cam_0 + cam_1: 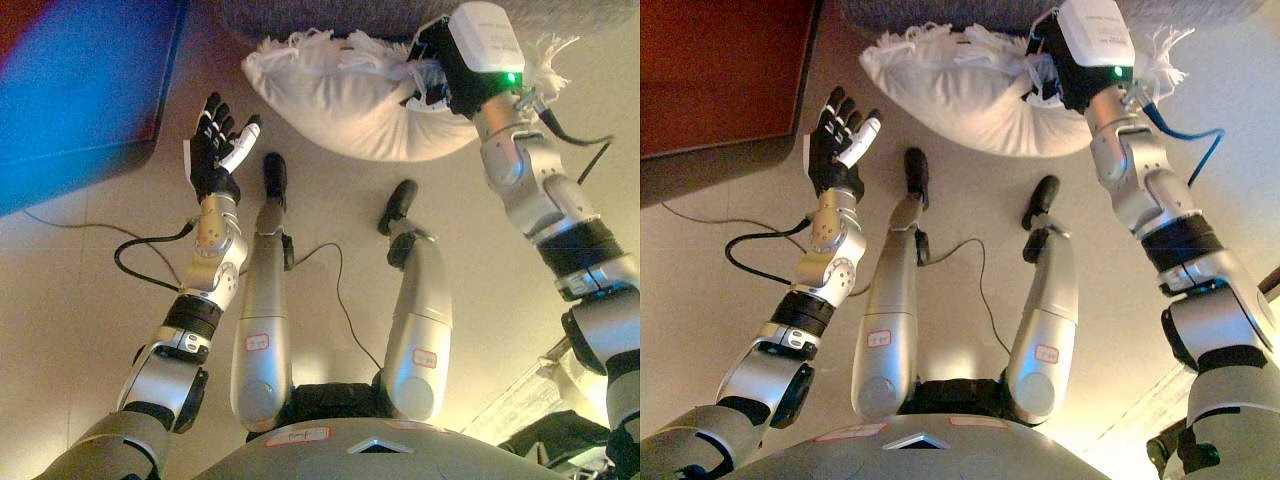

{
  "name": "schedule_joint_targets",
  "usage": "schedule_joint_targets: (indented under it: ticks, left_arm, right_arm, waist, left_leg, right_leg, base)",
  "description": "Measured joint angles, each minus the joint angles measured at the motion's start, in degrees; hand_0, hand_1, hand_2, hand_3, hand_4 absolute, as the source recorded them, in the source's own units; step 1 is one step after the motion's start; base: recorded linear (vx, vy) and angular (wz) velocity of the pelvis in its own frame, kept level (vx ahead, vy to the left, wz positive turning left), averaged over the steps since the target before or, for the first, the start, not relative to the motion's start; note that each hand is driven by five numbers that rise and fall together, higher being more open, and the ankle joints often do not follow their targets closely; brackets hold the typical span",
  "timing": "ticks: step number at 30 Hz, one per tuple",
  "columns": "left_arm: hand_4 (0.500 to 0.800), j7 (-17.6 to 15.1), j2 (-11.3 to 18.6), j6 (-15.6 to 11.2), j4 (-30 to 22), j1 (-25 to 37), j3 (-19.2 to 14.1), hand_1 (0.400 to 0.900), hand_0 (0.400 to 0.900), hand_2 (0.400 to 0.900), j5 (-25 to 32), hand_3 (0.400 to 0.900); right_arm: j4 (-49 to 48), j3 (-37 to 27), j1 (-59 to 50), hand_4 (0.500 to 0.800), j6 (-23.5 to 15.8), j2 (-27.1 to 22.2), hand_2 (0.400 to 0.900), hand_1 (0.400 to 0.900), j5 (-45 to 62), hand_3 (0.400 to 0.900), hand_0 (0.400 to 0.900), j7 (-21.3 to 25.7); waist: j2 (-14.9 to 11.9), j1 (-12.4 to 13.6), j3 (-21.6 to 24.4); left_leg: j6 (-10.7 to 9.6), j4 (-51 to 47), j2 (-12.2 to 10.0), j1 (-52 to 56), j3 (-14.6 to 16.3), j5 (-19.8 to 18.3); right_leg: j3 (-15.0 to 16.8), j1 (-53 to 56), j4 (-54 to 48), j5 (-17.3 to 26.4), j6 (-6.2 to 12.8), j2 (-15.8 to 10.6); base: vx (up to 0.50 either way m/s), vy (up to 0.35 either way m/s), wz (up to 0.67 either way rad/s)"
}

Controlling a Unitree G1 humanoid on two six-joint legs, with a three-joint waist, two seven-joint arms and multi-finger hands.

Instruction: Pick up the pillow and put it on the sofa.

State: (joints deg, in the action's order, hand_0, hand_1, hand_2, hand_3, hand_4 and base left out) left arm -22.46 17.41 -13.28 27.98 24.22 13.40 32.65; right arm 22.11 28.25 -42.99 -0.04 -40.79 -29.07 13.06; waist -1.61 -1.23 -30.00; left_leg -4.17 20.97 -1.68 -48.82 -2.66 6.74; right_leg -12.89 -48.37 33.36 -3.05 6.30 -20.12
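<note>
The right hand (pixel 432 70) is clamped onto the fringed top edge of the plump white cloth pillow (pixel 350 105), carrying it by that 1 side so the bulk sags below the grip, right against the front edge of the grey fabric sofa (pixel 330 18). The left hand (pixel 215 145) waits left of the pillow, fingers spread, holding nothing. Judging the route, bare floor lies under the pillow, and the dark cabinet (pixel 720 75) stands well left.

Floor (pixel 720 260): pale beige, smooth, bare.
Cabinet (pixel 725 80): dark reddish-brown, upper left, standing on the floor.
</note>
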Motion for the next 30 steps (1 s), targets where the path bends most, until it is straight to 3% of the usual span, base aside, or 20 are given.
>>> schedule_joint_targets:
  ticks: [7, 13, 19, 23, 30]
  left_arm:
    - [0.8, 0.7, 0.1, -0.1, 0.4, -3.8, -1.9, 0.9, 0.9, 0.9, -1.0, 0.9]
    - [0.8, 3.3, 0.1, 0.0, 0.4, -7.0, -2.2, 0.9, 0.9, 0.9, -1.6, 0.9]
    - [0.8, 6.4, -0.1, 1.4, 0.4, -10.4, -5.2, 0.9, 0.9, 0.9, -2.6, 0.9]
    - [0.8, 8.0, -0.1, 2.5, -0.4, -14.0, -8.9, 0.9, 0.9, 0.9, -3.1, 0.9]
    - [0.8, 10.8, -0.4, 3.4, -1.4, -19.3, -10.1, 0.9, 0.9, 0.9, -3.3, 0.9]
  right_arm:
    - [-8.1, -5.8, 10.6, 0.5, -0.7, -0.3, 0.4, 0.4, -0.9, 0.4, 0.4, 0.5]
    - [-12.0, -8.5, 15.8, 0.5, -2.6, -0.3, 0.4, 0.4, -0.9, 0.4, 0.4, 0.4]
    - [-18.7, -13.6, 20.4, 0.5, -4.5, -0.1, 0.4, 0.4, -0.9, 0.4, 0.4, 0.2]
    - [-24.7, -19.4, 22.9, 0.5, -6.7, 0.3, 0.4, 0.4, -0.8, 0.4, 0.4, 0.0]
    - [-26.1, -22.3, 23.1, 0.5, -7.8, 0.5, 0.4, 0.4, 1.9, 0.4, 0.4, -1.3]
  waist:
    - [-1.4, 0.0, 0.1]
    - [-2.1, 0.7, 0.2]
    - [-2.7, 0.8, 0.6]
    - [-3.8, 1.3, 2.9]
    - [-5.3, 1.6, 9.2]
  left_leg:
    - [0.4, -3.2, -0.5, 12.6, -0.1, -1.1]
    - [0.6, -3.5, -1.0, 20.9, 0.2, -2.8]
    - [0.4, -6.2, -1.6, 28.6, 0.6, -3.5]
    - [0.7, -9.6, -2.2, 32.4, 1.6, -3.3]
    - [0.1, -14.6, -2.3, 36.8, 2.9, -2.9]
  right_leg:
    - [-1.4, 14.0, -5.6, 0.4, 0.84, 1.0]
    - [-1.9, 23.7, -9.4, 0.8, 1.37, 1.7]
    - [-2.1, 32.5, -15.5, 1.9, 2.21, 2.5]
    - [-2.7, 37.0, -20.9, 4.1, 2.49, 3.6]
    - [-3.4, 42.3, -28.4, 5.8, 2.97, 4.9]
  base:
    - [0.05, 0.02, 0.01]
    - [0.05, 0.051, -0.1]
    - [0.12, 0.021, -0.06]
    - [0.13, 0.005, -0.05]
    - [0.1, -0.004, -0.07]
